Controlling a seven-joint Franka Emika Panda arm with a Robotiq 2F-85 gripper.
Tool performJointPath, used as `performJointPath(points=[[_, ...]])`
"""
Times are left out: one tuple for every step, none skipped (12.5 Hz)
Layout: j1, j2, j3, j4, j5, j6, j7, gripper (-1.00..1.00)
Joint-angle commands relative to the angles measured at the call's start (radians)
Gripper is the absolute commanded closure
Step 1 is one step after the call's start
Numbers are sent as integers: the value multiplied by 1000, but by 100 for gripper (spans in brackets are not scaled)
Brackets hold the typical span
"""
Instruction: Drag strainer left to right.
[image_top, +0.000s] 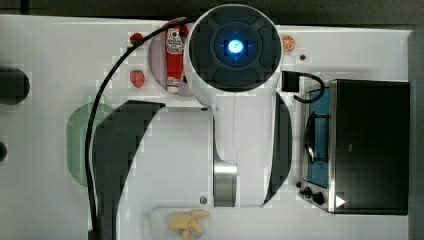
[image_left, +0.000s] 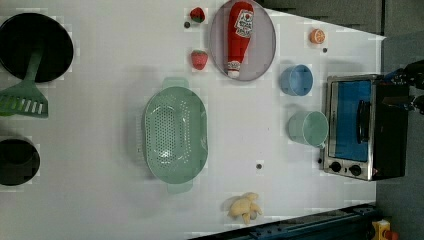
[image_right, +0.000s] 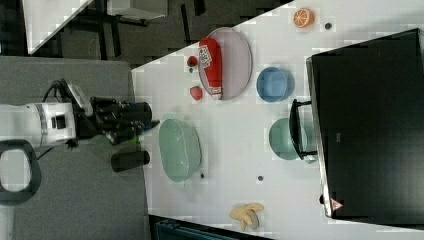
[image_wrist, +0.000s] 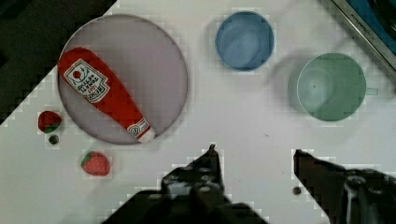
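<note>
The strainer (image_left: 175, 134) is a pale mint-green rounded-rectangular colander with a grid of small holes. It rests on the white table, left of centre in the left view. The top view shows one edge of the strainer (image_top: 79, 140) beside the arm. In the right view my gripper (image_right: 148, 123) hangs off the strainer's (image_right: 180, 149) left rim, apart from it. In the wrist view the gripper (image_wrist: 254, 156) is open, with bare white table between its dark fingers (image_wrist: 211, 161).
A grey plate (image_left: 265, 45) carries a ketchup bottle (image_left: 239, 35), with two strawberries (image_left: 199, 59) beside it. A blue bowl (image_left: 296, 80) and green mug (image_left: 307, 127) stand before the toaster oven (image_left: 360, 127). Bananas (image_left: 245, 207) lie near one edge. Black pans and a green spatula (image_left: 25, 97) occupy the left view's left.
</note>
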Motion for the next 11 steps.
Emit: performJointPath(points=[[-25,-323,-40,-128,-1,-174,42,-60],[-24,-323,-38,-128,-1,-173,43,-82],[-22,-321,-32,-128,1,-173,48,-99],[-17,-315,-18,-129,6,-170,56,-100],[-9,-304,5,-129,15,-168,58,-100],[2,-289,35,-129,24,-167,63,-100],[12,-270,73,-129,26,-167,80,-100],[20,-250,116,-129,26,-166,117,-100],[26,-227,164,-129,26,-166,179,-100],[33,-202,214,-129,27,-164,260,-100],[38,-175,268,-129,27,-158,357,-100]])
